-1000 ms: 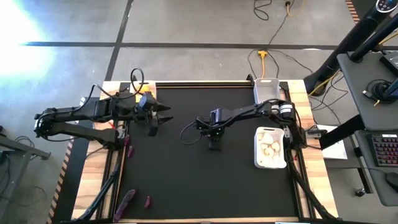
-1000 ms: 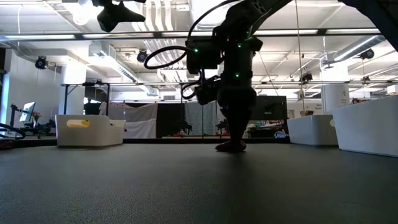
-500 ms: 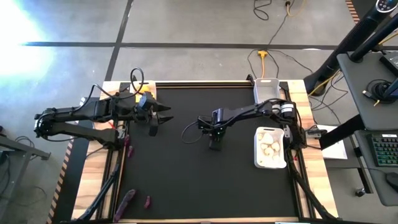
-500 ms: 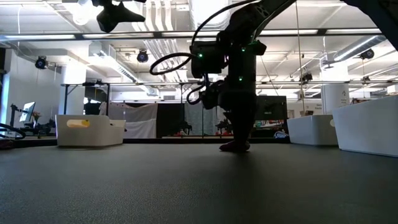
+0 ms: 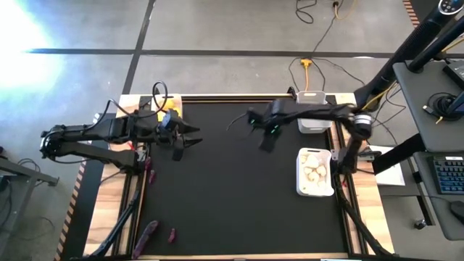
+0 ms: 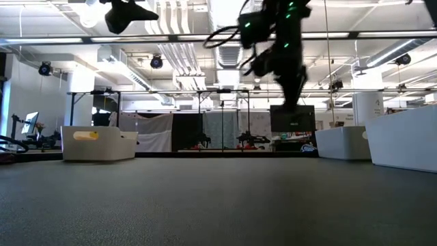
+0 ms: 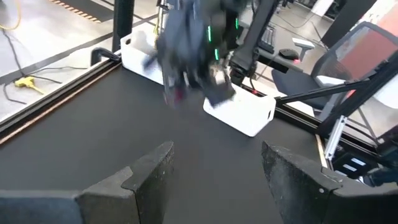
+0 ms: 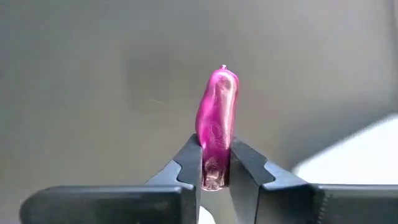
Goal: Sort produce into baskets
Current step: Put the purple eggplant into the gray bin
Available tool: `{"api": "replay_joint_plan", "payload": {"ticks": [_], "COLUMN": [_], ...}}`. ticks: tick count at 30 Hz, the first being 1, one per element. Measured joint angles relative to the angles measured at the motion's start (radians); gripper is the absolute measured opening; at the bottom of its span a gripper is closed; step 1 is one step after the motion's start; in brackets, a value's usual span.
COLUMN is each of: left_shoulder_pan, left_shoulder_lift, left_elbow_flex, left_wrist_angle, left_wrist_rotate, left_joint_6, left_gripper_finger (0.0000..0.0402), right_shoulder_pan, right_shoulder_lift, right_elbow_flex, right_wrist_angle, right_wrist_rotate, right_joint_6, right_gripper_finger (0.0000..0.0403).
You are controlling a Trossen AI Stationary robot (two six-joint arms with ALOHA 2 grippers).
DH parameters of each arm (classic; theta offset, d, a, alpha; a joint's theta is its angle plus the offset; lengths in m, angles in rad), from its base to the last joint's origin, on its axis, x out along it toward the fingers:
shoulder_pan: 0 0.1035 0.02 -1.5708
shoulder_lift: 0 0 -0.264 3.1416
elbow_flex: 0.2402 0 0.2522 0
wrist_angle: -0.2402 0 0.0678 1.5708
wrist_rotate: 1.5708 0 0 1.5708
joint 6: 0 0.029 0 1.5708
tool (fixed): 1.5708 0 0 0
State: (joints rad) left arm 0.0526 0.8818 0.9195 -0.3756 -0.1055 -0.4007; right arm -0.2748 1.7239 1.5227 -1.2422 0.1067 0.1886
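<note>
My right gripper [image 8: 214, 173] is shut on a small purple eggplant piece [image 8: 216, 118]. It is above the black mat, left of the far-right basket [image 5: 313, 119], and shows high up in the low view [image 6: 295, 82]. My left gripper [image 5: 190, 138] is open and empty near the left basket [image 5: 171, 109], which holds yellow fruit [image 6: 87, 134]. A third basket [image 5: 316, 190] at the right holds white garlic bulbs [image 5: 314, 171]. Two more purple pieces [image 5: 148, 235] lie on the mat at the near left. My right gripper pinches the eggplant piece by one end [image 8: 214, 163] between its two fingers [image 8: 189, 165]. The rest of the piece sticks out past the fingertips, in line with them. The piece is lifted clear of the mat.
The black mat [image 5: 232, 203] is bare in its middle. In the low view the left basket [image 6: 99, 143] and two right baskets [image 6: 345, 142] stand at the mat's sides. Cables and a desk lie beyond the table.
My right gripper has risen from the mat with the eggplant piece and swung toward the far edge and the right, toward the far-right basket. The piece is now clear of the mat.
</note>
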Motion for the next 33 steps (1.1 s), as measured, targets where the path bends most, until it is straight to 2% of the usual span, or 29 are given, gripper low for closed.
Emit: {"api": "replay_joint_plan", "payload": {"ticks": [3, 6, 11, 16, 24, 33], "left_shoulder_pan": [-0.016, -0.027, -0.028, -0.028, -0.028, -0.032], "left_shoulder_lift": [0.002, 0.002, 0.003, 0.011, 0.039, 0.035], "left_elbow_flex": [0.0, 0.0, 0.0, 0.0, 0.0, 0.001], "left_wrist_angle": [0.001, 0.001, 0.009, 0.048, 0.068, 0.061], "left_wrist_rotate": [-0.005, -0.028, -0.073, -0.097, -0.097, -0.095], "left_joint_6": [-0.002, -0.002, -0.012, -0.031, -0.086, -0.141], "left_gripper_finger": [0.0223, 0.0223, 0.0223, 0.0223, 0.0223, 0.0223], "right_shoulder_pan": [-0.086, -0.192, -0.362, -0.471, -0.576, -0.622], "right_shoulder_lift": [-0.105, -0.194, -0.271, -0.254, -0.177, -0.086], "right_elbow_flex": [-0.019, -0.077, -0.208, -0.324, -0.467, -0.51], "right_wrist_angle": [-0.082, -0.085, -0.08, -0.03, 0.215, 0.295], "right_wrist_rotate": [0.079, 0.093, 0.163, 0.258, 0.26, 0.249], "right_joint_6": [0.056, 0.116, 0.209, 0.304, 0.415, 0.441], "right_gripper_finger": [0.0046, 0.0044, 0.0046, 0.0047, 0.0048, 0.0069]}}
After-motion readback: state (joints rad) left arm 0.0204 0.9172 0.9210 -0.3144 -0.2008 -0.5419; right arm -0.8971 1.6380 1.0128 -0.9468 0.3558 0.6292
